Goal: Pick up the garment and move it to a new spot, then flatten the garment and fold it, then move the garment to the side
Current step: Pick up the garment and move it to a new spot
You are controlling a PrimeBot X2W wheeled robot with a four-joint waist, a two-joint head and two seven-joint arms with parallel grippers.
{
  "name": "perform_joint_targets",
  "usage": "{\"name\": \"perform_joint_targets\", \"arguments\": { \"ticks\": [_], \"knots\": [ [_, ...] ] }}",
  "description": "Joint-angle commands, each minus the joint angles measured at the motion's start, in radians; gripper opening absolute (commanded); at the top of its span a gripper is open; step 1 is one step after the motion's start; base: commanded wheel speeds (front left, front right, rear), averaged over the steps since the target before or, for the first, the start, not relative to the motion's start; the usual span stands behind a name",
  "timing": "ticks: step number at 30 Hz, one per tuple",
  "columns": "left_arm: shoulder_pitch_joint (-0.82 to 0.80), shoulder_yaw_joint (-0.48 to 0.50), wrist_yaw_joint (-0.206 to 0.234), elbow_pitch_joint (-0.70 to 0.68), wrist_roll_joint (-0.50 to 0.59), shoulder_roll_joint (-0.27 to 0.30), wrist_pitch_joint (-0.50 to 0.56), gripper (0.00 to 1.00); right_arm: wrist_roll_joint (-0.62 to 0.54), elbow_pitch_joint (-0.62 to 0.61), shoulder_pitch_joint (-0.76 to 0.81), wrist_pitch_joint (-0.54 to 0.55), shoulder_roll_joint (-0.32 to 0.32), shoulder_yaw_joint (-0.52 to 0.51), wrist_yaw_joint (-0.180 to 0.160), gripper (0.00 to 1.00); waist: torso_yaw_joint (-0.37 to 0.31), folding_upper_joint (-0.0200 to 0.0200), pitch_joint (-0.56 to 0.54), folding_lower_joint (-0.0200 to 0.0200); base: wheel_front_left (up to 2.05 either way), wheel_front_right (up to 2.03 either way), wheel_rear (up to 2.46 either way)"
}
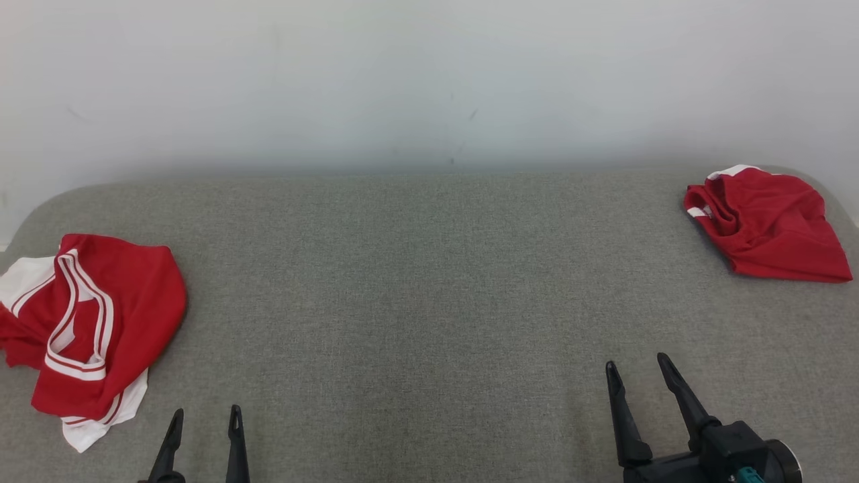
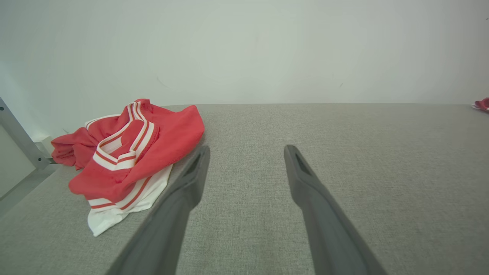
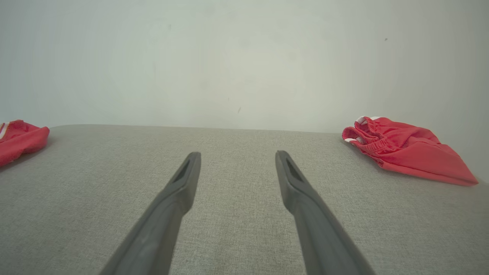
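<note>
Pickup not begun; both jaws apart, empty. Likely target: jersey (image 1: 127, 302), just left of left jaws. Reach, pinch edge.

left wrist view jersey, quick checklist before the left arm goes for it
1. left gripper open, nothing between its fingers: ok.
2. right gripper open and empty, apart from any cloth: ok.
3. jersey lies crumpled ahead and to the left of the left gripper, untouched, with raised folds to pinch: ok.
4. jersey wholly on the grey surface: cannot tell; its left part runs to the edge of the head view.
5. bare stretch of grey surface in the middle to lay it out: ok.
6. red shorts at the far right, well apart from the jersey: ok.
</note>
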Motion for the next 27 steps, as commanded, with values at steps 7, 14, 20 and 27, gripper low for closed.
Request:
{"name": "perform_joint_targets", "arguments": {
  "ticks": [7, 14, 20, 27],
  "knots": [
    [0.013, 0.003, 0.010, -0.018, -0.004, 0.003, -0.002, 1.00, 0.031, -0.020, 0.014, -0.001, 0.003, -0.021, -0.003, 1.00, 0.004, 0.0000, -0.002, 0.0000, 0.00, 0.00, 0.00],
    [0.016, 0.009, 0.015, -0.027, -0.025, -0.002, -0.002, 1.00, 0.085, -0.017, 0.020, -0.001, 0.003, -0.034, -0.003, 1.00, 0.005, 0.0000, -0.006, 0.0000, 0.00, 0.00, 0.00],
    [0.024, 0.010, 0.020, -0.030, -0.031, -0.002, -0.002, 1.00, 0.102, -0.011, 0.020, -0.001, 0.003, -0.033, -0.003, 1.00, 0.005, 0.0000, -0.011, 0.0000, 0.00, 0.00, 0.00],
    [0.026, 0.007, 0.023, -0.027, -0.036, -0.001, -0.002, 1.00, 0.107, -0.005, 0.021, 0.000, 0.003, -0.033, -0.003, 1.00, 0.007, 0.0000, -0.013, 0.0000, 0.00, 0.00, 0.00]
  ]
}}
